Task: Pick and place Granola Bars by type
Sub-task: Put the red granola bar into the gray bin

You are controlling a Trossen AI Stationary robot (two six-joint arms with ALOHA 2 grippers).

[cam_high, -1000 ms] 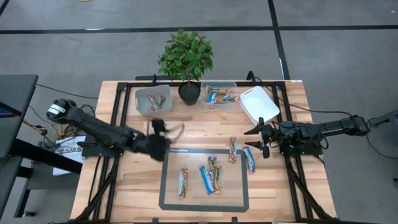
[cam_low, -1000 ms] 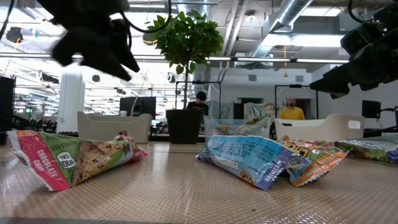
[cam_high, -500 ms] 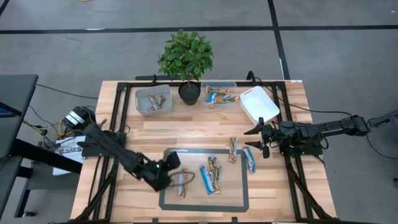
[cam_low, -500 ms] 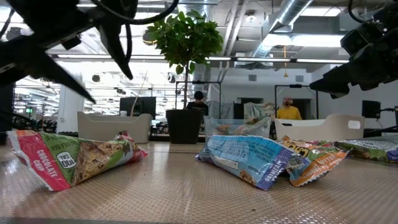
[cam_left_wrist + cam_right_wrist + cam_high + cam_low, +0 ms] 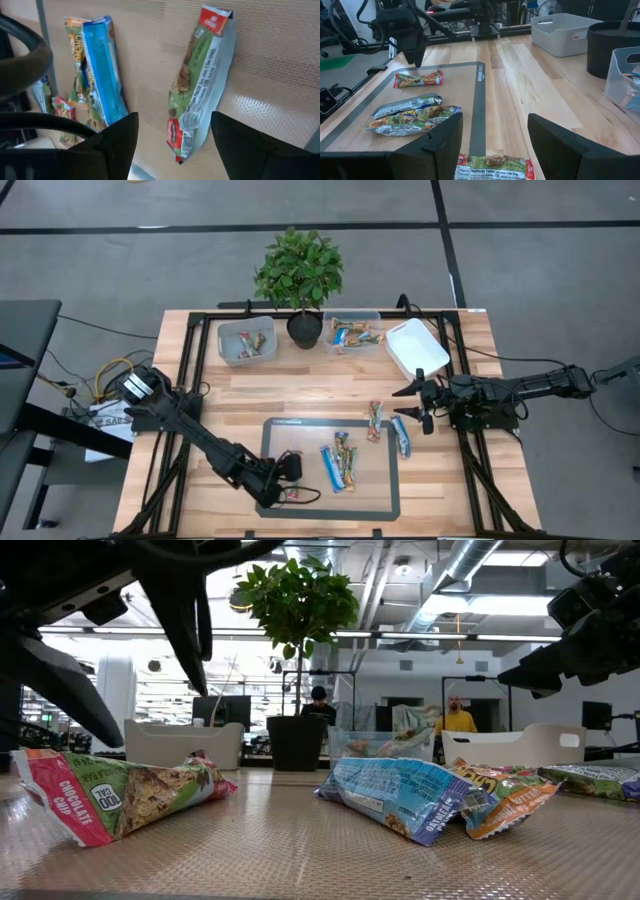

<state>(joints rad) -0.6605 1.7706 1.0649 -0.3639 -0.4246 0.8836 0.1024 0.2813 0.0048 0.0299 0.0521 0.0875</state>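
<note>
This is a robotics lab inside a big open industrial-style office, and the evidence is everywhere. Looking level across the table, exposed silver ducting (image 5: pixel 470 570) runs along the ceiling with long strip lights, and monitors (image 5: pixel 222 710) and desks stretch back into the room. Two people (image 5: pixel 458 718) are over there at workstations. From above, a wooden table (image 5: pixel 330 390) sits on a black metal frame on a grey floor marked with dark tape lines (image 5: pixel 300 226), cables (image 5: pixel 105 375) trailing off one side. A potted plant (image 5: pixel 298 275) softens the back edge.
</note>
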